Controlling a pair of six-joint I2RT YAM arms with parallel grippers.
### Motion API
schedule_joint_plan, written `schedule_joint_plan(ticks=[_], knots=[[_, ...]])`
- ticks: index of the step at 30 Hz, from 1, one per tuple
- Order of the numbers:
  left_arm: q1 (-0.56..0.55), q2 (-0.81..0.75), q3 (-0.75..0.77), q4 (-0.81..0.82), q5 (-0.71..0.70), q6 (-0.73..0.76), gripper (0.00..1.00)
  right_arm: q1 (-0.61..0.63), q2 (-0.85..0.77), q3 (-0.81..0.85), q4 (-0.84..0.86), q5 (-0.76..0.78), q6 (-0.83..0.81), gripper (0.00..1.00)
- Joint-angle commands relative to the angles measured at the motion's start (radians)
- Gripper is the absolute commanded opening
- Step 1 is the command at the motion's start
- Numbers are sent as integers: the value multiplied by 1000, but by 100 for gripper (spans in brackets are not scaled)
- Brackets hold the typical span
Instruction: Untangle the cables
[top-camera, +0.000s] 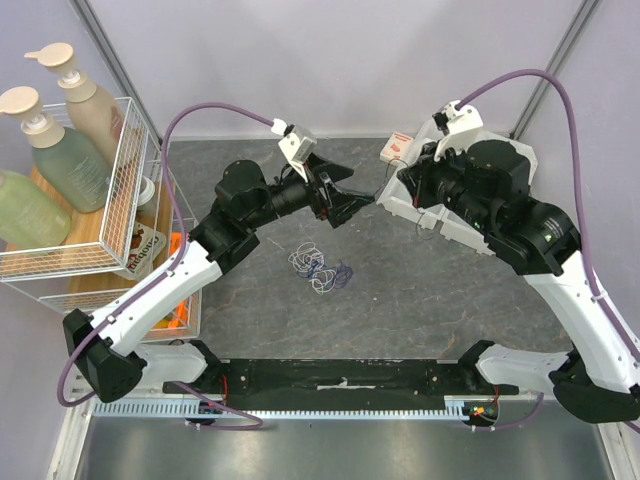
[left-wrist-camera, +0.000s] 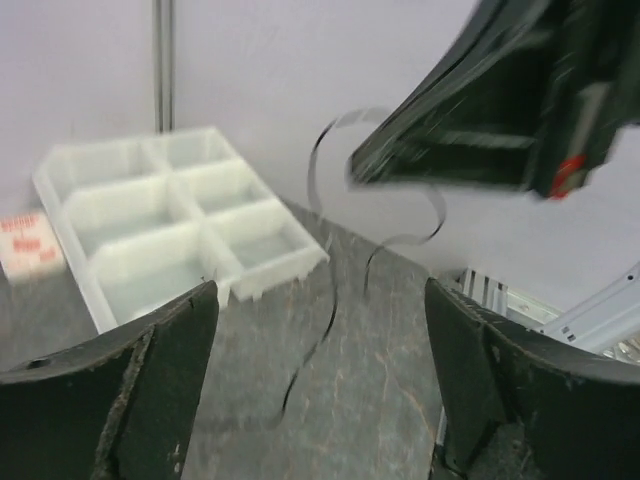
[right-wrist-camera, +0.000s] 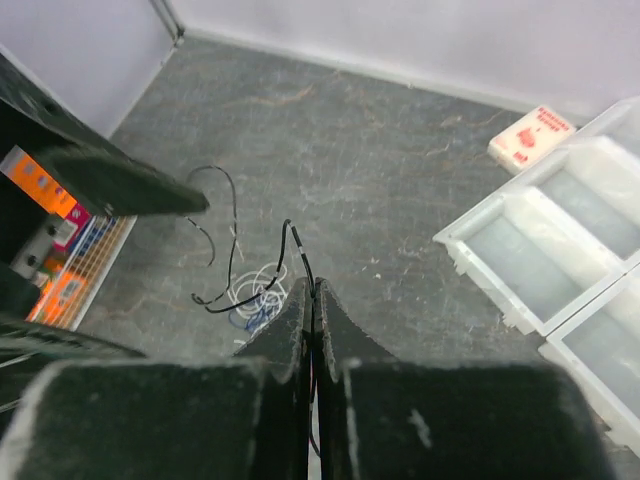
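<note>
The right tool (right-wrist-camera: 312, 286) is pinched tight on a thin black cable (right-wrist-camera: 298, 250), holding it up above the worktop (top-camera: 420, 290). The left tool (left-wrist-camera: 320, 290) faces it with its fingers spread wide, gripping nothing. The black cable dangles in curls just ahead of that gap. The other cables (top-camera: 318, 265), white and dark blue, lie in a small looped heap on the worktop, nearer than both tools.

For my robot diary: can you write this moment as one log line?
left gripper: open | right gripper: shut on black cable | other cables: heap on table
</note>
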Motion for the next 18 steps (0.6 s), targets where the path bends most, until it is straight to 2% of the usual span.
schedule_joint_plan(ticks=[1,7,18], knots=[[-45,40,84,70,-47,192,91,0,17,46,-32,-100,-8,0],[-58,152,187,46,27,97,94,0,69,94,-26,-143,5,0],[-107,179,144,135,54,48,95,0,132,131,14,-57,83,0]])
